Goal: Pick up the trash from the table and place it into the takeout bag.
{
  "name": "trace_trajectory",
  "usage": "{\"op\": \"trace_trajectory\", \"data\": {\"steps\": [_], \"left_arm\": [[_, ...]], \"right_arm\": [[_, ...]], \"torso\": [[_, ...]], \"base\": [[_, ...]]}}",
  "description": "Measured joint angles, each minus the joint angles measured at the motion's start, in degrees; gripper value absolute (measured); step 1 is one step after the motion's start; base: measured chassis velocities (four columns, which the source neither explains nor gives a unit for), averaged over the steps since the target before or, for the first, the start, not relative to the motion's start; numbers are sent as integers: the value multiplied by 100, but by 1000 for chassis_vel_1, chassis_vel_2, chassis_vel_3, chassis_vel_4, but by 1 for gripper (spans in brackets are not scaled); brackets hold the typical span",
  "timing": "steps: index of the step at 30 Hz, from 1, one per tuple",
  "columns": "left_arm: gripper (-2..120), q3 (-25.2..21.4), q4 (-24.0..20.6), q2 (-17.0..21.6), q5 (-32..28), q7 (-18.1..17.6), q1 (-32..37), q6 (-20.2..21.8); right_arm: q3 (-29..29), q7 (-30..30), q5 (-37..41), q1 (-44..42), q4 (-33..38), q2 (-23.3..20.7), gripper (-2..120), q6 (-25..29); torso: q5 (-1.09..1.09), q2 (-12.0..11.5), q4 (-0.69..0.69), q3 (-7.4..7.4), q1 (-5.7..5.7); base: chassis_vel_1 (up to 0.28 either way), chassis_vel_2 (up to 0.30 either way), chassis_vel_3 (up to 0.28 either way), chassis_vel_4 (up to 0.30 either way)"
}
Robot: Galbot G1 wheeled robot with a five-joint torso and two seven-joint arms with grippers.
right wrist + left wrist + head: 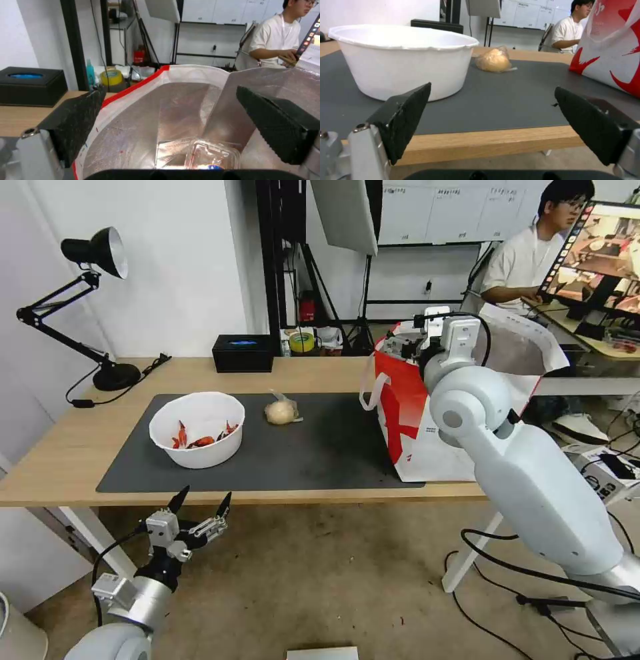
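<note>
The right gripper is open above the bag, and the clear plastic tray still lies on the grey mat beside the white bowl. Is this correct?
Not quite. The clear plastic tray is not on the grey mat; the right wrist view shows it at the bottom of the bag. The rest holds: the right gripper is open above the bag, and the white bowl stands on the mat.

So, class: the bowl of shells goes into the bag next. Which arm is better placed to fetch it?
Left. Its open claw hangs just off the table edge facing the bowl; the right claw, also open, is over the bag.
</note>
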Motion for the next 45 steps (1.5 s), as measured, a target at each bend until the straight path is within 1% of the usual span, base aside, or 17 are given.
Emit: {"op": "trace_trajectory", "data": {"steps": [12,19,21,22,24,25,27,28,30,31,34,36,37,39,40,43,45], "left_arm": [[100,-31,-19,7,-11,-5,-1,0],[100,-32,-19,-3,-12,-8,-16,0],[100,-33,-19,-16,-12,-12,-24,0],[100,-33,-19,-16,-12,-12,-24,0],[100,-36,-24,-24,-13,-14,-19,-2],[100,-36,-24,-24,-13,-14,-19,-2],[100,-44,-35,-31,-14,-15,-7,-11],[100,-44,-35,-31,-14,-15,-7,-11],[100,-48,-45,-34,-14,-15,1,-17],[100,-52,-53,-35,-15,-16,9,-21],[100,-57,-64,-36,-15,-16,22,-25],[100,-57,-66,-36,-15,-16,23,-25],[100,-57,-68,-36,-15,-16,25,-28],[100,-42,-77,-33,-16,-18,25,-33],[100,-42,-77,-33,-16,-18,25,-33],[100,-33,-101,-45,-15,-19,40,-37],[100,-31,-106,-51,-12,-19,47,-38]], "right_arm": [[-4,-24,1,-21,23,56,100,45],[-59,-364,-1,-145,189,68,100,392],[-160,-873,-196,-296,317,48,100,946],[-160,-873,-196,-296,317,48,100,946],[-208,-1270,-345,-477,417,5,100,1464],[-208,-1270,-345,-477,417,5,100,1464],[-212,-1608,-519,-711,526,-60,100,1880],[-212,-1608,-519,-711,526,-60,100,1880],[-210,-1758,-615,-855,582,-101,100,2062],[-190,-1942,-714,-1073,670,-165,100,2244],[-116,-2188,-826,-1417,786,-245,100,2453],[-87,-2242,-868,-1528,817,-268,100,2507],[-21,-2341,-954,-1756,872,-306,100,2606],[170,-2625,-1418,-2456,989,-404,100,2907],[170,-2625,-1418,-2456,989,-404,100,2907],[353,-2863,-1658,-3066,1143,-433,100,3191],[398,-2932,-1714,-3218,1183,-433,100,3283]], "torso": [[0,0,0,0,0],[0,0,0,0,0],[-1,0,0,0,0],[-1,0,0,0,0],[-1,0,0,0,0],[-1,0,0,0,0],[-1,0,0,0,0],[-1,0,0,0,0],[-1,0,0,0,0],[0,0,0,0,0],[0,0,0,0,0],[0,0,1,0,0],[0,0,0,0,0],[1,0,-1,-1,0],[1,0,-1,-1,0],[0,0,0,-1,0],[0,1,0,-1,0]], "base": [[0,0,0,0],[0,0,0,0],[0,0,0,0],[0,0,0,0],[0,0,0,0],[0,0,0,0],[0,0,0,0],[0,0,0,0],[0,0,0,0],[0,0,0,0],[0,0,0,0],[0,0,0,0],[0,0,0,0],[0,0,0,0],[0,0,0,0],[0,0,0,0],[0,0,0,0]]}}
